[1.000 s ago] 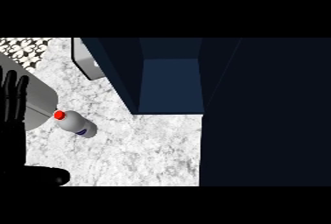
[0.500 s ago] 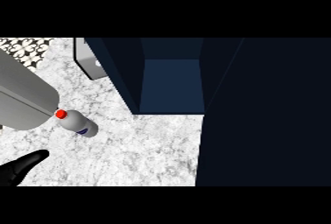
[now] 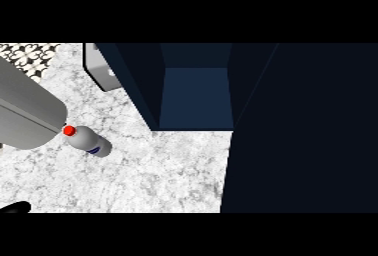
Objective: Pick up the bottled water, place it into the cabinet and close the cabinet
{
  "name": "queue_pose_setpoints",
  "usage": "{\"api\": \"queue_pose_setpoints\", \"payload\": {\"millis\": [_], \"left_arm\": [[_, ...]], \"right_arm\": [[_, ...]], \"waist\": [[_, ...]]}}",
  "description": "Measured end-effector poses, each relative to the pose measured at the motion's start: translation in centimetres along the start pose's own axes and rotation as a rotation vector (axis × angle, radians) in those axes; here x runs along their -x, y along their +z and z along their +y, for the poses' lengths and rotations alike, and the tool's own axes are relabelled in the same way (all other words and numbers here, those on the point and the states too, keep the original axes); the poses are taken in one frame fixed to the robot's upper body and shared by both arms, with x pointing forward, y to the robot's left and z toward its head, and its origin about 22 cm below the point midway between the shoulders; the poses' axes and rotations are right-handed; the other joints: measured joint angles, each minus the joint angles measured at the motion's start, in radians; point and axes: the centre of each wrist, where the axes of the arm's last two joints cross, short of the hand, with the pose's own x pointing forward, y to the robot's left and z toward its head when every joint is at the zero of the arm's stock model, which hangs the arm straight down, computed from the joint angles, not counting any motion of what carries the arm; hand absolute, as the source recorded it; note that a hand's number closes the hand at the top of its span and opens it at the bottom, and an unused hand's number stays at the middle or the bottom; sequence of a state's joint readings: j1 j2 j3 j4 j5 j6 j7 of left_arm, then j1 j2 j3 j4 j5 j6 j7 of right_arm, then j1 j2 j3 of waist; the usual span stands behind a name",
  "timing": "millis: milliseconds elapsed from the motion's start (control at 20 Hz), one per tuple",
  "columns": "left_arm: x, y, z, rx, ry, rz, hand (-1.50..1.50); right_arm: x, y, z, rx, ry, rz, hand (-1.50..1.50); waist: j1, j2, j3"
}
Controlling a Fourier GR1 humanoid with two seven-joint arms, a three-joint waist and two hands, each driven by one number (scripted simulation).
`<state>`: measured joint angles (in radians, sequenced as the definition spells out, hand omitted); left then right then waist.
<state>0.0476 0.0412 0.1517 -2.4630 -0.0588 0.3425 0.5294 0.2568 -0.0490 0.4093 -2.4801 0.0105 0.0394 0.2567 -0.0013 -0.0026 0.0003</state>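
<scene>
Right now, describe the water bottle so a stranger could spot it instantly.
Start at the open dark blue cabinet on the marbled counter. Left of it, beside the grey forearm, sits the bottled water: greyish white, with a red cap, the only small thing there.

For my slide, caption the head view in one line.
Bottled water stands on the marble counter beside a grey forearm, before the open dark-blue cabinet.

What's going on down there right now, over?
Left hand barely showing at lower edge, fingers unreadable; right hand out of view. Bottled water on the counter, unheld. Cabinet open, nothing between.
</scene>
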Motion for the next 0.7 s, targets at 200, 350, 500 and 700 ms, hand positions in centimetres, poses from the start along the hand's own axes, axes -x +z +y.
{"api": "queue_pose_setpoints", "payload": {"millis": [200,350,500,700], "left_arm": [[-0.3,0.1,0.2,-0.005,-0.008,0.04,-1.5],[-0.4,0.2,0.5,-0.012,-0.02,0.071,-1.5],[-0.2,0.3,0.7,-0.015,-0.032,0.075,-1.5],[-0.3,-0.3,1.0,-0.018,-0.051,0.067,-1.5]], "right_arm": [[-0.1,-0.1,0.6,0.006,-0.023,0.007,-1.5],[-0.2,0.0,1.0,0.0,-0.038,0.018,-1.5],[0.0,0.3,1.4,0.001,-0.047,0.02,-1.5],[-0.2,0.0,1.8,0.004,-0.057,0.018,-1.5]], "waist": [[0.001,0.0,0.0],[0.001,-0.001,0.0],[-0.001,-0.001,0.0],[-0.001,0.0,-0.001]]}}
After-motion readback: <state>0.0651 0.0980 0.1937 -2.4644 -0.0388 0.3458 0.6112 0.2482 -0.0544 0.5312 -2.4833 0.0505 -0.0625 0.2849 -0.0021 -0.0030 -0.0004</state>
